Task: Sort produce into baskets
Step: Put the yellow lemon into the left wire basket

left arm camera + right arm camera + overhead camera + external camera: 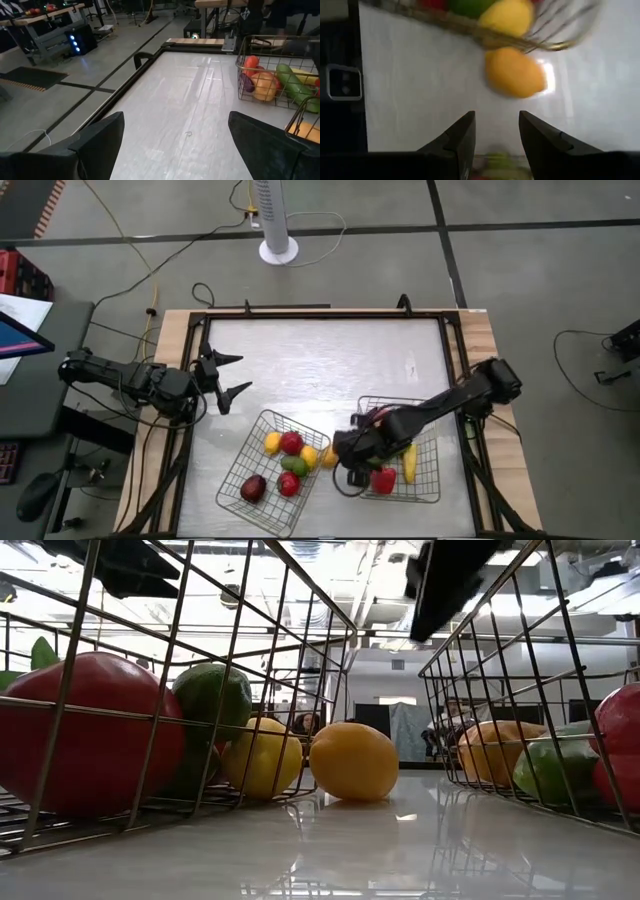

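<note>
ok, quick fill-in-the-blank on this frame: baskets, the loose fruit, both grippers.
The orange fruit lies on the table ____ the two baskets.
The yellow banana lies in the ____ basket.
The left gripper hovers ____, away from the left basket.
The right gripper holds ____.

Missing: between; right; open; nothing

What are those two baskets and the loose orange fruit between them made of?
The baskets look like thin bare metal wire, dull and bronze-brown, joined in an open grid. The orange fruit seems to be moulded plastic: smooth, evenly coloured, with a soft sheen. It could also be foam or rubber; looks alone do not settle it.
</note>
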You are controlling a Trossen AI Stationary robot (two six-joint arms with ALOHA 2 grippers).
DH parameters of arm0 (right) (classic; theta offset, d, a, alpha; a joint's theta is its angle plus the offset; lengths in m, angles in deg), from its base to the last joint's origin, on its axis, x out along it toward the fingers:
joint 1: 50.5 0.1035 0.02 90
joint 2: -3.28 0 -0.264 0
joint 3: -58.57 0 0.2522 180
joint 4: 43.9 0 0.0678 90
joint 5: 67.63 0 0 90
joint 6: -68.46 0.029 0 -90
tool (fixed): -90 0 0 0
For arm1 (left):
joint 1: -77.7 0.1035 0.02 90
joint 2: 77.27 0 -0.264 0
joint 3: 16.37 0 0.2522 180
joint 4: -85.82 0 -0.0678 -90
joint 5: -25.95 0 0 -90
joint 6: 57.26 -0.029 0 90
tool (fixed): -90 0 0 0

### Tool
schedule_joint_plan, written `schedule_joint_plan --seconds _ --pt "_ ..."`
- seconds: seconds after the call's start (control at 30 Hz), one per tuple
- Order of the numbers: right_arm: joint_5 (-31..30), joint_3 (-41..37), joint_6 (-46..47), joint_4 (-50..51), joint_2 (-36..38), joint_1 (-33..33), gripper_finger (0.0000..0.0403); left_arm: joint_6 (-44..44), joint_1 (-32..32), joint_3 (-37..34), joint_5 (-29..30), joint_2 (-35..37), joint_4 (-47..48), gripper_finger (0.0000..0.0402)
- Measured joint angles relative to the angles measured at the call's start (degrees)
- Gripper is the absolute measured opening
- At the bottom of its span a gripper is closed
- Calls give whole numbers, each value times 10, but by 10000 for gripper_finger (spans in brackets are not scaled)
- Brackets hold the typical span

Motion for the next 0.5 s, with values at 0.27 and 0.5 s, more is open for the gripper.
schedule_joint_plan --seconds 0.27,0.5 --pt "15 77 -88 0 -101 -8 177 0 0 0 0 0 0 345" --pt "-52 110 -139 -3 -119 -33 177 -2 0 0 0 0 1 345"
